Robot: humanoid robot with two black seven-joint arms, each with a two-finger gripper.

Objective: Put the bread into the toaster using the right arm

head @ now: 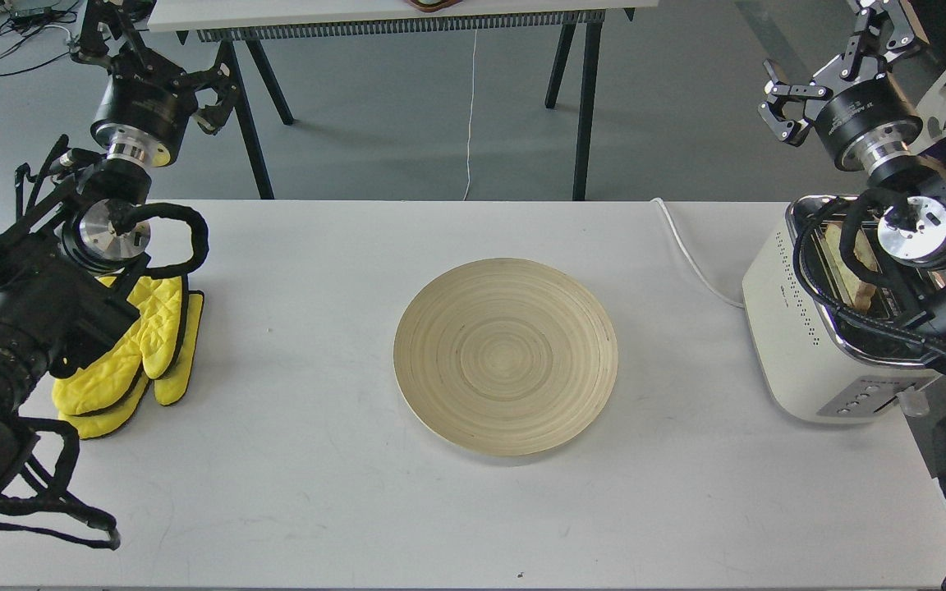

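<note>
The cream-white toaster (pixel 793 328) stands at the right end of the white table. The slice of bread (pixel 841 256) stands in its left slot, partly hidden by my right arm. The right arm crosses over the toaster's top, and my right gripper (pixel 834 53) is raised above and behind the toaster, open and empty. My left gripper (pixel 157 61) is raised at the far left, behind the table's back edge, open and empty.
An empty round bamboo plate (pixel 506 353) lies mid-table. Yellow oven mitts (pixel 140 353) lie at the left under my left arm. The toaster's white cord (pixel 691 254) runs off the back edge. A second table (pixel 358 15) stands behind, a chair (pixel 945 107) at the far right.
</note>
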